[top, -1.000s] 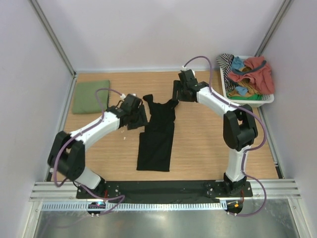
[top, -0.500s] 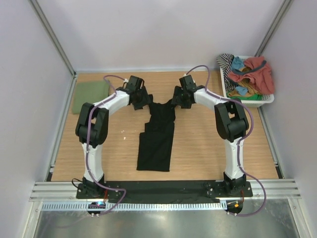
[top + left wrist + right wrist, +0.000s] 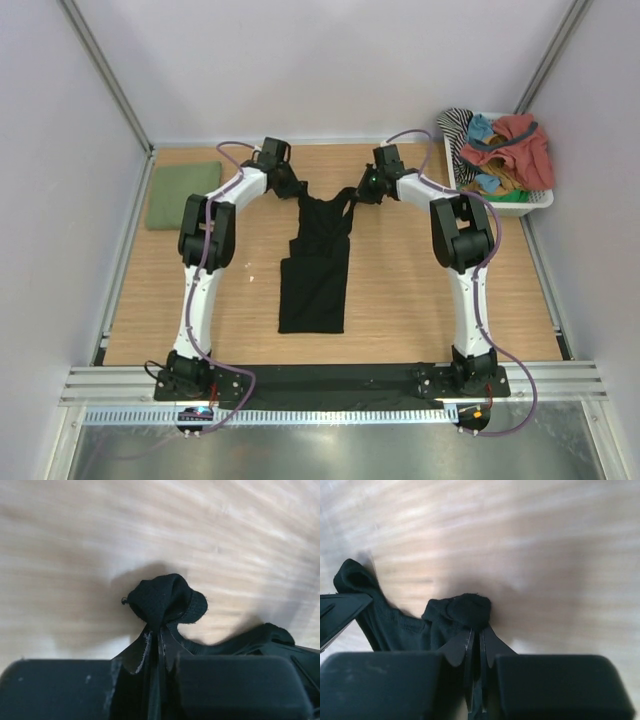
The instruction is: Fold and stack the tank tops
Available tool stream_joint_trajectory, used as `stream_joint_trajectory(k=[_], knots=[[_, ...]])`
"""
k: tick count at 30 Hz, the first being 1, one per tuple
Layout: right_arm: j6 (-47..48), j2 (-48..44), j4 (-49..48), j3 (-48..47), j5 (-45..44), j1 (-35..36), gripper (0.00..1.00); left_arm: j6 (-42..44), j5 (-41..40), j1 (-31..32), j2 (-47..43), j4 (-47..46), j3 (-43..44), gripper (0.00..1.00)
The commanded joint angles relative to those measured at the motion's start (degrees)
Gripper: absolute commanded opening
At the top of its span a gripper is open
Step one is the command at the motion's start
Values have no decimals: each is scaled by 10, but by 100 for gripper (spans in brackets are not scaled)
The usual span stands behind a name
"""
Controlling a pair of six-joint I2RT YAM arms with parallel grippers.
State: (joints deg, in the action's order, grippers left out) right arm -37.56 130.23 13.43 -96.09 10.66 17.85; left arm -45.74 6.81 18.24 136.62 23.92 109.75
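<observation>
The black tank top [image 3: 315, 270] lies lengthwise in the middle of the table, its shoulder straps pulled apart toward the far side. My left gripper [image 3: 292, 190] is shut on the left strap [image 3: 162, 600], which bunches out past the jaws. My right gripper [image 3: 360, 193] is shut on the right strap [image 3: 467, 611], also bunched at the tips. The olive green tank top [image 3: 183, 194] lies folded at the far left of the table, away from both grippers.
A white basket [image 3: 537, 203] at the far right holds red, teal and striped garments. Grey walls and metal posts close in the table on three sides. A black base rail runs along the near edge.
Both arms swung to the top end of the black tank top and both grippers shut on its straps. The straps are now stretched apart and the garment has shifted slightly.
</observation>
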Motion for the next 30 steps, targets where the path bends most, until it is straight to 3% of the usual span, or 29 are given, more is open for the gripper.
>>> stream_joint_trajectory(k=[1,7,8,9,10,11,12,13,15,19,26,30], knots=[[23,19,-30,-57,0,-1,10,37,7,-13,21,5,54,7],[88,13,-65,-87,5,3,5,87,-14,-11,-6,-45,56,8],[94,6,-72,-86,1,5,7,97,-16,-10,-24,-59,33,12],[99,5,-79,-87,-1,5,19,100,-21,-10,-32,-70,24,15],[105,9,-79,-98,0,4,30,103,-26,-9,-35,-82,19,22],[108,18,-73,-109,0,5,38,108,-27,-9,-37,-82,18,44],[109,23,-54,-119,-3,5,49,108,-32,-9,-41,-80,19,52],[111,25,-46,-132,-5,4,52,108,-40,-8,-43,-68,20,71],[111,10,-36,-128,-12,5,60,112,-50,-7,-63,-66,8,78],[111,-49,-23,-65,-31,5,64,116,-63,-6,-128,-62,-41,80],[115,-212,26,107,-42,38,44,94,-73,-5,-278,-51,-227,74],[128,-286,35,199,-16,68,45,91,-37,-3,-356,-60,-331,71]])
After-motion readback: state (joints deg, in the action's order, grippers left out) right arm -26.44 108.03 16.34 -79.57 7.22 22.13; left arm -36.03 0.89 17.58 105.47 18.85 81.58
